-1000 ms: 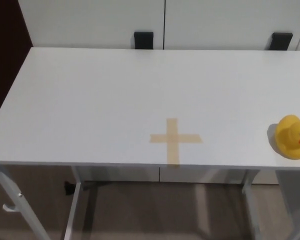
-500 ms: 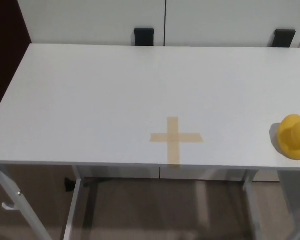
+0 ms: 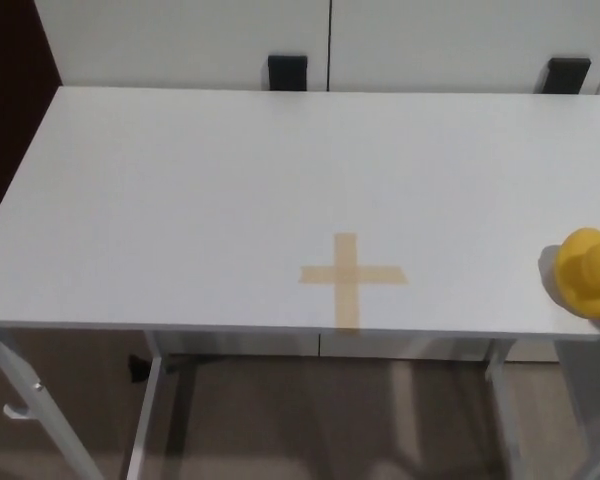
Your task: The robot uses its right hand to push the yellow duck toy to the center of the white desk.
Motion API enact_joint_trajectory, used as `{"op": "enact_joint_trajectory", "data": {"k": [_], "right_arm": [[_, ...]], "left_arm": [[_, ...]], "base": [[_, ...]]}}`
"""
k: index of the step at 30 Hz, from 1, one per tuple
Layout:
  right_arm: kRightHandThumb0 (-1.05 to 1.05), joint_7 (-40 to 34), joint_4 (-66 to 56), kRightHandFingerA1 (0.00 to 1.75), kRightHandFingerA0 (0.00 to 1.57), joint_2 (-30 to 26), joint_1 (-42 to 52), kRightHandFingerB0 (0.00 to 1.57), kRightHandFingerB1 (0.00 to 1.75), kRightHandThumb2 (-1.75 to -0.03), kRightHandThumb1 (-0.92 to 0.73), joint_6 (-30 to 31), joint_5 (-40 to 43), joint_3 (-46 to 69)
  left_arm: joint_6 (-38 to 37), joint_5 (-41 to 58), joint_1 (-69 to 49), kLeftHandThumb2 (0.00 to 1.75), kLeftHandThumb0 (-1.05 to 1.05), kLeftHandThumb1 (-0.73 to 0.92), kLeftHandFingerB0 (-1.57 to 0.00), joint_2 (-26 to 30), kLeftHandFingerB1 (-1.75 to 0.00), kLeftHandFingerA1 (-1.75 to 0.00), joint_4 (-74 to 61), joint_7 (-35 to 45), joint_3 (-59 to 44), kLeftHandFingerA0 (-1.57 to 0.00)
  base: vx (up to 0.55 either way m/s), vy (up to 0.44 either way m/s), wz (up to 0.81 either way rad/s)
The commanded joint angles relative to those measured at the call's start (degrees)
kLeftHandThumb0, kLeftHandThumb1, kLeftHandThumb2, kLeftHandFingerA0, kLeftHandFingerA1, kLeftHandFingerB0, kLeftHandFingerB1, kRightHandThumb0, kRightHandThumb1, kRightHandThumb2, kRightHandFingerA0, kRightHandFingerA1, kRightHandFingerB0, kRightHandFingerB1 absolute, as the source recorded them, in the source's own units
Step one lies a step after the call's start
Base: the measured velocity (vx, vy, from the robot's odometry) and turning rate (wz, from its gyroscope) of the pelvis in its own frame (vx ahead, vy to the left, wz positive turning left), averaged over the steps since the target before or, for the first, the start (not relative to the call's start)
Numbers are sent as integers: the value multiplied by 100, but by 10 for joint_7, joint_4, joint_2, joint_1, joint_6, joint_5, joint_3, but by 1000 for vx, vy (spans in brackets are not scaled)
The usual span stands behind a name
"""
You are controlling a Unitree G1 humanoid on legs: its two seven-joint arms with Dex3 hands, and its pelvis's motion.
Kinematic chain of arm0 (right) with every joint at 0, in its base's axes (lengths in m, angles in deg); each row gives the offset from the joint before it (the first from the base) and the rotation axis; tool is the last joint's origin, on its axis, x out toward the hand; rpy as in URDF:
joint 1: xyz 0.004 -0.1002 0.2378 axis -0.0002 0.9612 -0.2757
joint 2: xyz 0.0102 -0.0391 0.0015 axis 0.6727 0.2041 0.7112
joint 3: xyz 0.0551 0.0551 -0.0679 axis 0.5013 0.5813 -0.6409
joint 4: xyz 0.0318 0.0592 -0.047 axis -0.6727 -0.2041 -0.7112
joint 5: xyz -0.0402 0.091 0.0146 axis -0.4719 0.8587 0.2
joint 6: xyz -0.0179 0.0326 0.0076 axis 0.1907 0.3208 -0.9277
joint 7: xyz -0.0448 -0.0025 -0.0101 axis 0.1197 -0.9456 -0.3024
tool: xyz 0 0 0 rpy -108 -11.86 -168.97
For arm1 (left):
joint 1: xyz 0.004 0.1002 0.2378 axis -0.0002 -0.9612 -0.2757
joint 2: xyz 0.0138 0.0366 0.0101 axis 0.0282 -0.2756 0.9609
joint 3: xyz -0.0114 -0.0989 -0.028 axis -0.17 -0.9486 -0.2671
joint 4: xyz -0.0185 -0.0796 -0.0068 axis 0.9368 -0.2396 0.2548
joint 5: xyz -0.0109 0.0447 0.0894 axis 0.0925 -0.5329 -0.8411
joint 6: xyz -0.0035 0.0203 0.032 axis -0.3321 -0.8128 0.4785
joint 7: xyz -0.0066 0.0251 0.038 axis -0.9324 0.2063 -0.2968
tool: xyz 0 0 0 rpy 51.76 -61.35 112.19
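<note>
A yellow duck toy (image 3: 590, 273) with an orange beak sits near the front right corner of the white desk (image 3: 200, 190), at the picture's right edge and facing right. A tan tape cross (image 3: 351, 276) marks the desk near its front edge, well to the left of the duck. Neither of my hands shows in the head view.
White cabinet fronts stand behind the desk, with two black brackets (image 3: 287, 72) (image 3: 567, 75) at its far edge. Below the front edge I see the desk's white legs (image 3: 155, 410) and a brown floor.
The whole picture has shifted slightly between the earliest frame and now, so the camera has moved. The duck has not moved on the desk.
</note>
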Motion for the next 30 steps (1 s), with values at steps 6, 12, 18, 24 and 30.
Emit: {"op": "enact_joint_trajectory", "data": {"k": [6,12,18,24,30], "right_arm": [[-75,-3,98,50,46,56,-24,24,36,-67,-92,-68,-29,-41],[-73,-3,124,55,31,77,-29,15,46,-105,-76,-85,-40,-61],[-70,-4,122,56,30,98,-21,17,47,-103,-75,-75,-39,-70],[-63,-14,110,49,44,112,-15,28,38,-69,-92,-70,-47,-79],[-64,-16,88,48,47,129,-7,33,39,-72,-92,-54,-56,-94]], "left_arm": [[-6,5,-15,82,-15,62,-82,-8,-97,-89,4,-12,-1,-86],[-4,2,-18,81,-16,62,-85,-8,-97,-89,4,-9,1,-87],[-3,4,-19,80,-15,62,-86,-10,-97,-92,6,-9,0,-90],[-7,0,-23,83,-14,63,-84,-10,-97,-92,4,-7,4,-88],[-7,4,-26,84,-13,61,-86,-12,-100,-94,4,-5,2,-90]], "base": [[0,0,0],[0,0,0],[0,0,0],[0,0,0],[0,0,0]]}}
